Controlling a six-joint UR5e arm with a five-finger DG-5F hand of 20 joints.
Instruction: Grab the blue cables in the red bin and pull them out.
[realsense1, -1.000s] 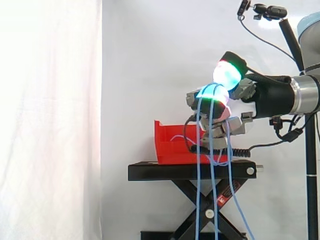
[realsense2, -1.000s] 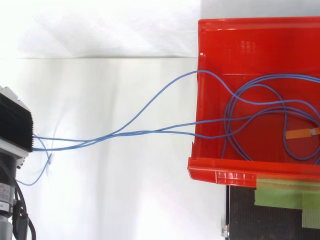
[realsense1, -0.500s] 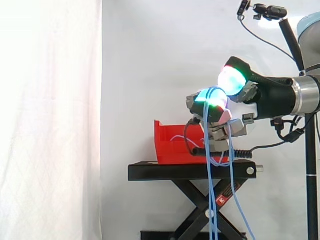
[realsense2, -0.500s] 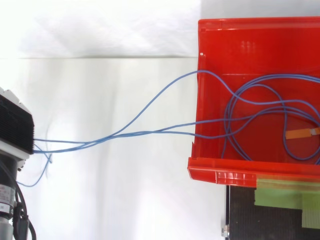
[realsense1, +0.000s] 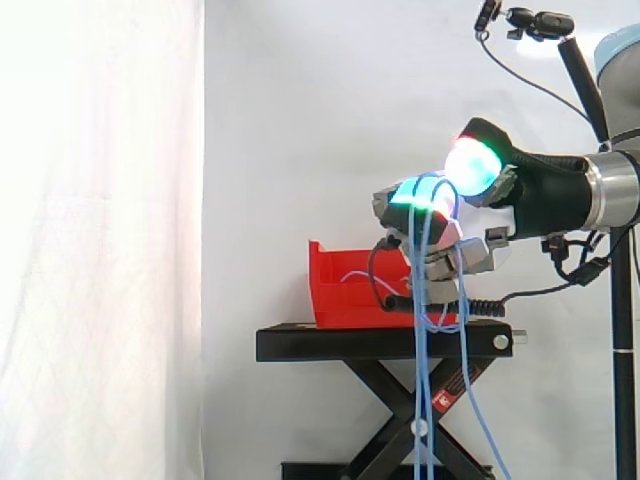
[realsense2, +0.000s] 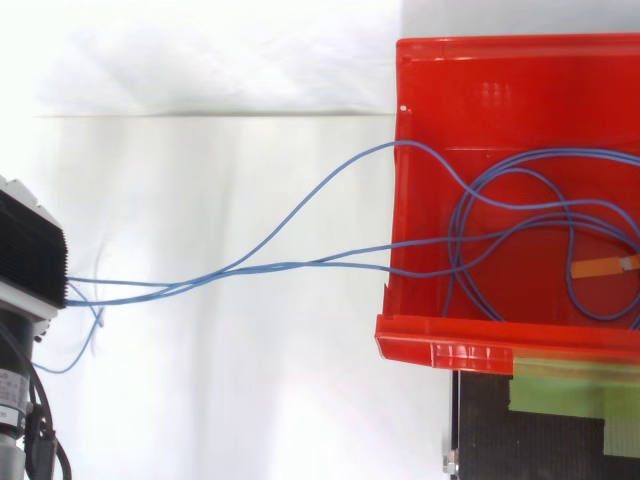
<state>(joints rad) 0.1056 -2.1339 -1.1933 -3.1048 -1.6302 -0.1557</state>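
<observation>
Several blue cables (realsense1: 421, 385) hang over the curled fingers of the hand (realsense1: 525, 195) in the side view, looped across a green-glowing fingertip (realsense1: 418, 196), with the thumb's glowing pad just above and behind them. The hand is clenched on the cables, hooking them rather than letting them slide free. From the loop they fall in near-straight lines past the front of the black stand (realsense1: 385, 343) to the bottom edge. The red bin (realsense1: 345, 292) sits on that stand, below and to the left of the hand, and a short pale-blue curl of cable shows against its side wall. A white curtain (realsense1: 100, 240) fills the left. From above, the inside of the bin (realsense2: 400, 200) is in sight, which the side view hides: most of the cable length lies coiled in loops on its floor, and one strand carries a small orange tag (realsense2: 600, 267). Three strands cross the bin's left wall, draw together and run over the pale floor to a black ribbed block of the robot (realsense2: 30, 262) at the left edge. Green tape (realsense2: 560, 385) lies on the stand beside the bin's near rim.
</observation>
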